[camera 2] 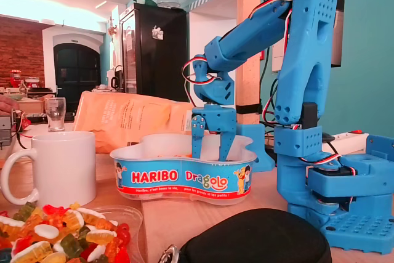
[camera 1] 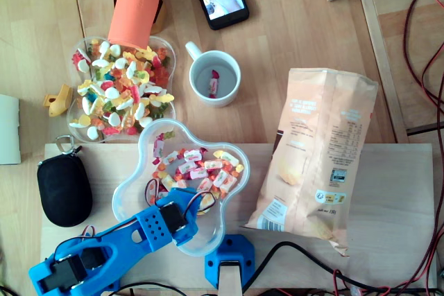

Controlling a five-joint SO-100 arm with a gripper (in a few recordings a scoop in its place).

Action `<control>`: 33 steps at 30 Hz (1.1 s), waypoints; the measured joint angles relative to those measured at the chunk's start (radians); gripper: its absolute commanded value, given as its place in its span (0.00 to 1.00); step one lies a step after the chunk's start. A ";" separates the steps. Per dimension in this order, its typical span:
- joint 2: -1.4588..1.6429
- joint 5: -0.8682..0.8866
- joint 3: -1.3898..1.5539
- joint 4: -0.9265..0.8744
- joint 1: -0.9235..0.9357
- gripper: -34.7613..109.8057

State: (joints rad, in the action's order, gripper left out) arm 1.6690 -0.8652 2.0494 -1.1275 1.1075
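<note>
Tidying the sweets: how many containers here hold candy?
3: the clear tray of gummies at upper left in the overhead view, the white mug right of it holding one wrapped candy, and the Haribo Dragolo tub under the gripper.

Wooden table (camera 1: 291,25) with tub (camera 1: 129,202), mug (camera 1: 234,93), bag (camera 1: 316,154)

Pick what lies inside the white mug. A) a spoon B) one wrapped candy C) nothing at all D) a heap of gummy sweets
B: the overhead view shows a single wrapped candy lying on the bottom of the white mug.
</note>
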 measured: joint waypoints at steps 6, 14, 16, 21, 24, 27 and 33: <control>0.000 0.000 0.000 0.000 0.000 0.27; 0.000 0.000 -0.002 0.000 0.000 0.24; 0.000 0.000 -0.002 0.000 0.000 0.23; 0.000 0.000 -0.002 0.000 0.000 0.21; 0.000 0.000 -0.002 0.000 0.000 0.21; 0.000 0.000 -0.003 0.000 0.000 0.21; 0.000 0.000 -0.003 0.000 0.000 0.21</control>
State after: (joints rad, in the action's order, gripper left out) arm 1.6690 -0.8652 2.0463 -1.1275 1.1075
